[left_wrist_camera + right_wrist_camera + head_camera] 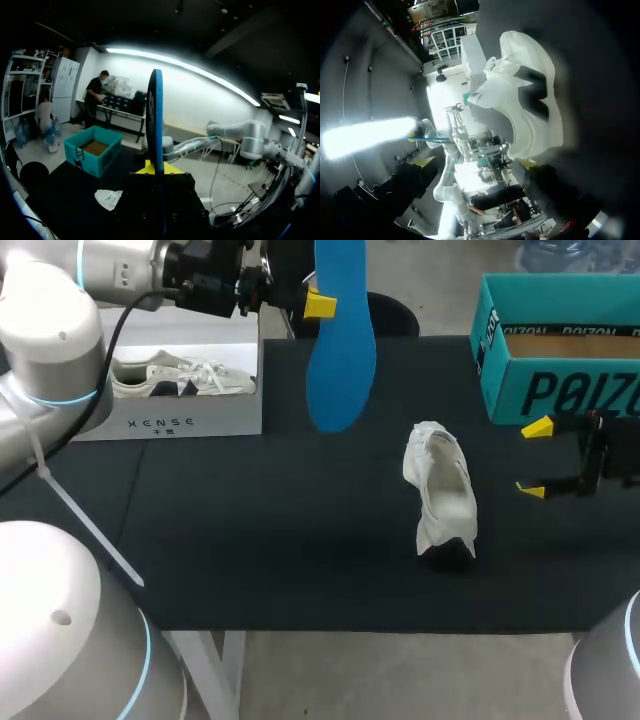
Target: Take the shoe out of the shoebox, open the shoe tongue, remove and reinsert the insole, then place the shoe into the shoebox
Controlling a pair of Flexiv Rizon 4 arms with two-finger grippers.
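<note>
My left gripper (320,305) is held high at the back of the table, shut on a blue insole (340,350) that hangs down from its yellow tips. In the left wrist view the insole (156,145) stands edge-on between the fingers. A white shoe (440,490) stands on the black mat, right of centre, with its opening facing up. To the right of it my right gripper (533,458) is open and empty, pointing at the shoe. The shoe (525,105) lies ahead of the right gripper (476,164), apart from it. The teal shoebox (560,360) stands open at the back right.
A white shoebox (180,420) with another white shoe (180,375) in it sits at the back left. The black mat (250,530) covers the table up to its front edge. In the left wrist view, the teal shoebox (92,150) and the white shoe (107,198) lie below.
</note>
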